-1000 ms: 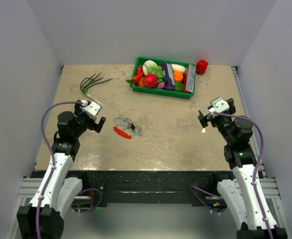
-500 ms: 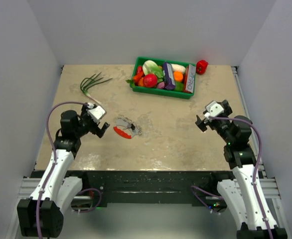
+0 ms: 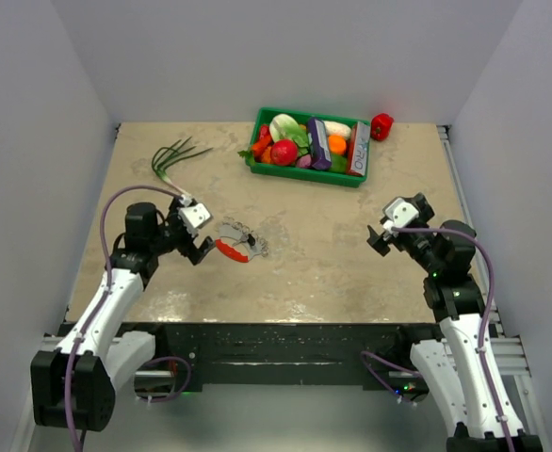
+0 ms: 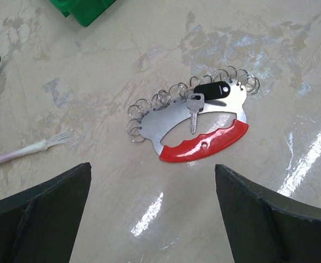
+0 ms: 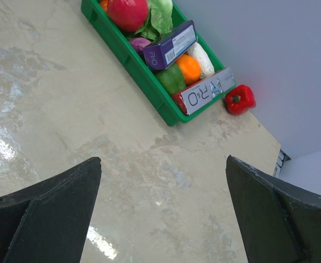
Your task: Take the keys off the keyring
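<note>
Green basket (image 3: 308, 148) of play food at 1 o'clock from keyring (image 4: 174, 118); one red pepper (image 3: 381, 125) just outside basket at 2 o'clock; one green onion (image 3: 174, 155) at 10 o'clock. Keyring flat on table (image 3: 323, 259), apart from all three. Two keys (image 4: 194, 109) on it, one silver and one black-headed, plus row of small wire loops (image 4: 166, 98) and red tag (image 4: 204, 147). Left pincer (image 3: 202, 249) spread wide, just at 9 o'clock of keyring, elbow bent. Right pincer (image 3: 377, 239) spread, empty, well apart at 3 o'clock.
</note>
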Action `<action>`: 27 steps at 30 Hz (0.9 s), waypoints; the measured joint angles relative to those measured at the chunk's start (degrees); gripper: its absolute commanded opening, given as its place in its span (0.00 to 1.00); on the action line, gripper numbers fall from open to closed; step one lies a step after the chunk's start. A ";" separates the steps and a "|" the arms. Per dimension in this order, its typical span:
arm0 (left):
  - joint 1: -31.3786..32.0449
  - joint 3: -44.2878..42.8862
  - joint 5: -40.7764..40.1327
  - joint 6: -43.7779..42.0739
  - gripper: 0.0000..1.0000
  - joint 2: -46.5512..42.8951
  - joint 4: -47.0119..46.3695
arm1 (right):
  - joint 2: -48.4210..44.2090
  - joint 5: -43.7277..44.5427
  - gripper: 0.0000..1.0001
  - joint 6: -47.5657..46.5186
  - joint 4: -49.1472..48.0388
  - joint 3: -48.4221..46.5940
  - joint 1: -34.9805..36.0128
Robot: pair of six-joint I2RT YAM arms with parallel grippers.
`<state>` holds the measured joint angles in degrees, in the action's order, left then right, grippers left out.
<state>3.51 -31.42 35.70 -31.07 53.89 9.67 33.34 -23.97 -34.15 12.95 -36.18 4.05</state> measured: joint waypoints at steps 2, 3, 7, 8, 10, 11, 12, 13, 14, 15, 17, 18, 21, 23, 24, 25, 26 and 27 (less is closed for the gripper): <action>1.92 -0.22 -0.61 -0.22 0.99 0.90 -0.26 | 0.02 -0.31 0.99 -0.20 0.07 0.00 -0.02; 3.17 -0.24 -1.22 -0.31 0.99 1.53 -0.50 | 0.02 -0.61 0.99 -0.31 0.17 0.00 -0.07; 7.74 -0.33 -3.91 -0.68 0.99 4.94 -2.03 | 0.02 -1.31 0.99 -0.57 0.39 0.00 -0.33; 8.76 -0.63 -4.61 -0.59 0.99 6.84 -2.60 | 0.02 -1.33 0.99 -0.61 0.39 0.00 -0.44; 8.90 -1.66 -5.11 -0.07 0.99 8.85 -3.04 | 0.02 -1.40 0.99 -0.70 0.42 0.00 -0.48; 8.92 -2.40 -5.25 0.02 0.99 10.03 -3.30 | 0.02 -1.46 0.99 -0.79 0.39 0.00 -0.50; 8.96 -3.23 -5.49 0.20 0.99 11.32 -3.67 | 0.02 -1.57 0.99 -0.81 0.39 0.00 -0.61; 9.03 -3.98 -5.68 0.35 0.98 12.55 -4.33 | 0.07 -1.57 0.99 -0.83 0.39 0.00 -0.66; 9.07 -4.35 -5.81 0.42 0.98 13.22 -4.81 | 0.11 -1.60 0.99 -0.85 0.39 0.00 -0.70; 9.25 -4.61 -5.97 0.39 0.97 13.86 -5.33 | 0.22 -1.64 0.99 -0.85 0.39 0.00 -0.70; 9.68 -4.72 -6.10 0.37 0.95 14.71 -6.43 | 0.44 -1.75 0.99 -0.92 0.39 0.00 -0.70; 9.86 -4.72 -6.16 0.33 0.94 15.04 -6.97 | 0.59 -1.75 0.99 -0.98 0.42 0.00 -0.70; 10.16 -4.81 -6.47 -0.02 0.90 16.37 -8.37 | 0.85 -1.77 0.99 -1.03 0.42 0.00 -0.70; 10.21 -5.16 -6.82 -0.09 0.90 17.62 -8.96 | 1.16 -1.81 0.99 -1.05 0.39 0.00 -0.70; 10.29 -5.42 -7.10 -0.15 0.90 18.38 -9.20 | 1.18 -1.97 0.99 -1.07 0.42 0.00 -0.72; 10.43 -5.77 -7.39 -0.20 0.89 19.23 -9.49 | 1.31 -2.23 0.99 -1.09 0.42 0.00 -0.72; 10.54 -5.97 -7.58 -0.24 0.87 19.87 -9.86 | 1.53 -2.43 0.99 -1.16 0.42 0.00 -0.72; 10.71 -6.14 -7.85 -0.31 0.85 20.63 -10.29 | 1.57 -2.56 0.99 -1.25 0.42 0.00 -0.72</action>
<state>14.22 -37.56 27.86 -31.38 74.52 -0.62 34.92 -26.52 -35.40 13.37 -36.18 3.33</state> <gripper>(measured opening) 0.894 0.986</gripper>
